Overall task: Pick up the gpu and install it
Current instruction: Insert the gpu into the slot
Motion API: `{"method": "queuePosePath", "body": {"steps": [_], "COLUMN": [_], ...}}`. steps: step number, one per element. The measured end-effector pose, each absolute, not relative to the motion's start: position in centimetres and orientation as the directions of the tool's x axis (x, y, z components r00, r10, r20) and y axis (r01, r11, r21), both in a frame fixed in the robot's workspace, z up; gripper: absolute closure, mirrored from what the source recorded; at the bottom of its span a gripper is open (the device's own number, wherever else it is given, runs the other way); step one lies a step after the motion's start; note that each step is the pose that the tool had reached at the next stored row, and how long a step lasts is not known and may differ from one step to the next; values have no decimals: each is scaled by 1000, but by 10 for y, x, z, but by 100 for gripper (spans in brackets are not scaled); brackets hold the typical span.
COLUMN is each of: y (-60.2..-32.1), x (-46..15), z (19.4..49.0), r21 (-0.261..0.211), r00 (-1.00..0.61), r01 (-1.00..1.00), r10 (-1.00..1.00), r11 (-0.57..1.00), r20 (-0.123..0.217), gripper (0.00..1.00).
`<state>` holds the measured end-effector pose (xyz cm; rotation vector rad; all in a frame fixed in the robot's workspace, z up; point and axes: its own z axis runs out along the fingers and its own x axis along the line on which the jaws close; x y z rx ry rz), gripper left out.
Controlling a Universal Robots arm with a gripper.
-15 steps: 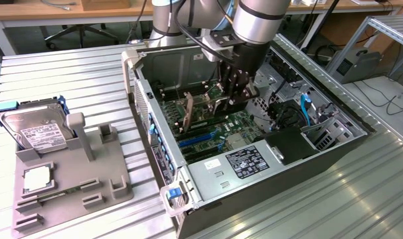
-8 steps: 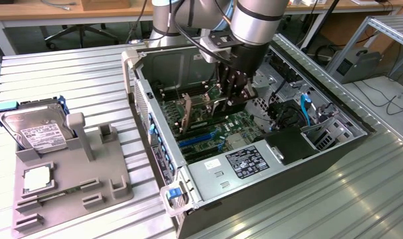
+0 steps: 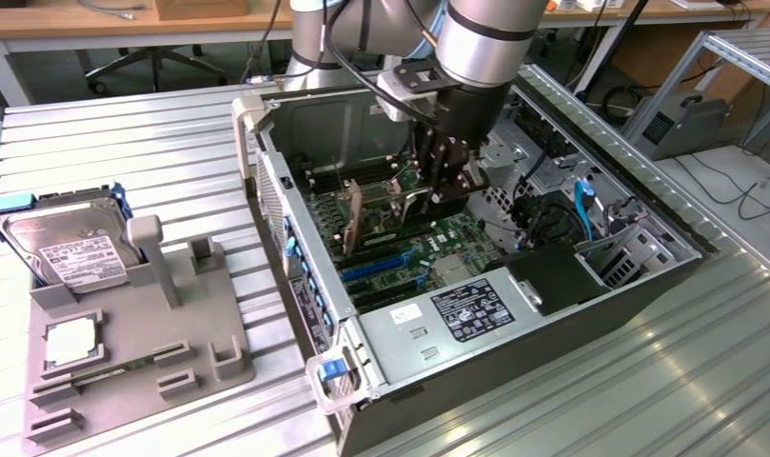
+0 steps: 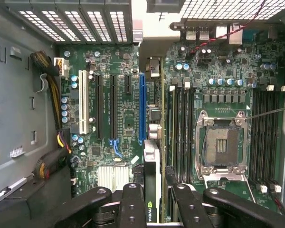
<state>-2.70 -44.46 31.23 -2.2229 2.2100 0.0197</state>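
Observation:
My gripper [image 3: 436, 186] reaches down into the open computer case [image 3: 486, 333] and is shut on the gpu [image 3: 365, 214], a thin card held on edge over the green motherboard [image 3: 448, 238]. In the wrist view the gpu [image 4: 152, 161] is edge-on between the black fingers [image 4: 133, 204], with a green logo near my grip. It runs alongside the long blue slot [image 4: 141, 109], on the side toward the memory slots [image 4: 180, 123]. Whether its lower edge is seated in a slot I cannot tell.
A grey fixture [image 3: 168, 352] at the exterior view's left holds a hard drive [image 3: 68, 248] and a small square silver chip [image 3: 69, 341]. Inside the case are the bare processor socket [image 4: 221, 142], cable bundles [image 4: 52, 95] and the drive cage [image 3: 613, 257].

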Motion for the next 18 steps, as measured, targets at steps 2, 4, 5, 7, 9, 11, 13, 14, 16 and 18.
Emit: {"method": "queuePosePath", "body": {"steps": [2,4,5,7,9,11,13,14,16,18], "y": [-445,-445,-445,-445,-445,-445,-445,-445,-445,-445], "x": [-28,-30,-30,-31,-34,-35,-37,-37,-37,-37], "z": [312,310,309,308,305,303,301,301,301,300], "r21": [2,-3,-5,-9,-15,-20,-24,-24,-24,-24], "r00": [6,6,6,6,6,6,6,6,6,6], "r01": [-1000,-1000,-1000,-1000,-1000,-1000,-1000,-1000,-1000,-1000], "r10": [-1000,-1000,-1000,-1000,-1000,-1000,-1000,-1000,-1000,-1000], "r11": [-6,-6,-6,-6,-6,-6,-6,-6,-6,-6], "r20": [-14,-14,-14,-14,-14,-14,-14,-14,-13,-13], "gripper": [73,73,73,73,73,73,73,73,73,73]}}
